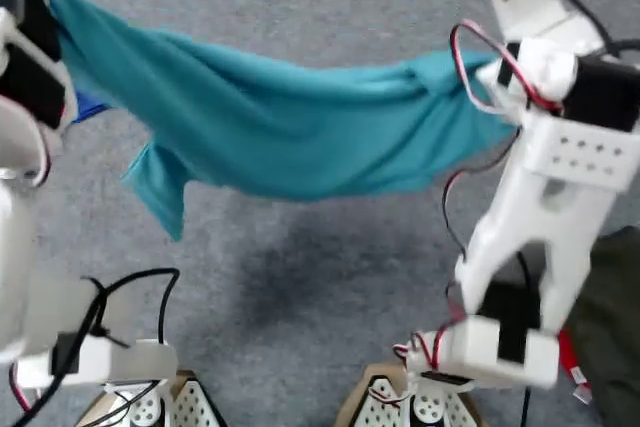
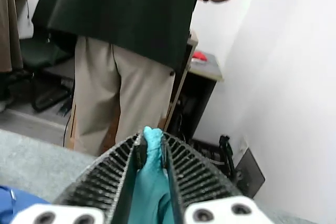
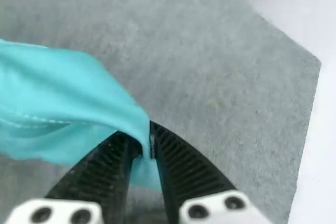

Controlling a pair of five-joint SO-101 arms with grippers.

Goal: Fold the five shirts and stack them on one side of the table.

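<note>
A teal shirt (image 1: 290, 127) hangs stretched in the air across the table, sagging in the middle, with one sleeve drooping at the lower left. My left gripper (image 2: 152, 145) is shut on one end of the teal shirt (image 2: 149, 182), raised at the far left of the high view. At the right, my right gripper (image 3: 147, 145) is shut on the other end of the teal shirt (image 3: 58, 103), above the grey table (image 3: 210, 51). The right arm (image 1: 545, 177) stands tall at the right of the table.
A blue cloth (image 1: 88, 105) peeks out at the left edge behind the left arm, also seen as blue cloth (image 2: 13, 203). A dark green garment (image 1: 610, 317) lies at the right edge. The grey table (image 1: 320, 277) is bare under the shirt.
</note>
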